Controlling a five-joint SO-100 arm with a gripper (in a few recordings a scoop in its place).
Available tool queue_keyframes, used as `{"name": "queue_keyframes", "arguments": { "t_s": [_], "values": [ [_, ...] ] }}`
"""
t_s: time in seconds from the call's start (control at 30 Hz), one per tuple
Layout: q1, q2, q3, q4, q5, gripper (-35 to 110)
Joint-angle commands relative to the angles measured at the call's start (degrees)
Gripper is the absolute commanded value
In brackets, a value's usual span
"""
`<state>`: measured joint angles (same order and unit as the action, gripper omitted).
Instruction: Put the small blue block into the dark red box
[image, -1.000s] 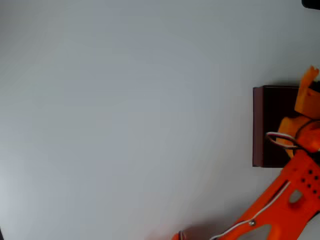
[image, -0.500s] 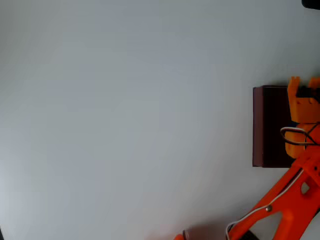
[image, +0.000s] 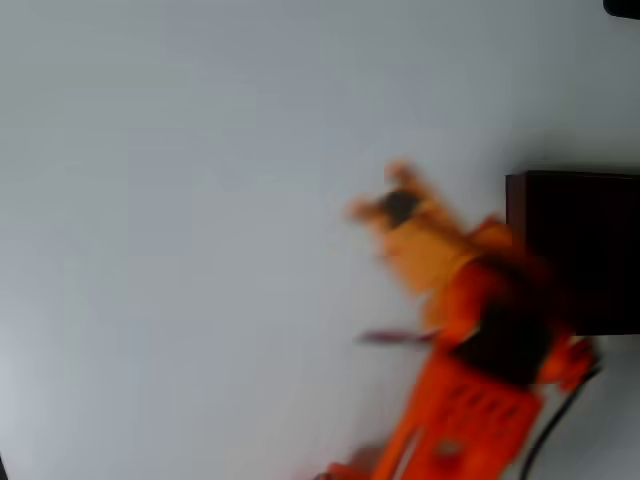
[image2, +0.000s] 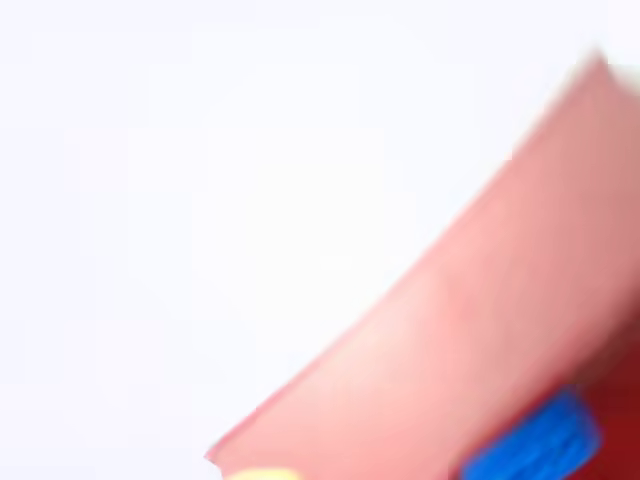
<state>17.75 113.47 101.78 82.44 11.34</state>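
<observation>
while the overhead view is smeared by motion, the broad layout is still readable: the pale table (image: 200, 200) takes up most of it, with the dark red box (image: 580, 250) sitting at about three o'clock, cut off by the picture's edge. the orange arm (image: 470, 410) rises from about five o'clock toward the centre, and its gripper (image: 395, 205) now points out over bare table just beside the box's near wall. half a second ago the gripper hung over the box's dark interior at the far right edge; it has since swung clear across the wall toward the middle of the table, fast enough to blur everything orange. how far its fingers are apart i cannot tell, as the blur hides them, and nothing can be made out between them.

in the wrist view the box's wall (image2: 480, 330) runs as a pinkish band from seven o'clock up to two o'clock, and the small blue block (image2: 535, 445) lies at about five o'clock on the far side of that wall, against the darker red of what looks like the box's inside.

my reading is that the block has been released into the box and the arm is retreating, so the task looks essentially done.
</observation>
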Motion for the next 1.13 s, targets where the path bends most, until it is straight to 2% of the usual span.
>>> {"name": "queue_keyframes", "arguments": {
  "t_s": [0.0,0.17,0.37,0.5,0.77,1.1],
  "values": [
    [-11.0,23.7,16.0,-4.5,-4.5,0],
    [-26.2,51.2,37.9,-12.2,-9.9,0],
    [-36.6,60.6,49.4,-10.4,-14.4,0],
    [-40.2,78.9,61.3,-3.1,-15.1,0],
    [-41.1,78.8,69.6,-5.0,-14.8,0],
    [-42.4,78.8,70.3,-5.3,-13.7,0]
  ]
}}
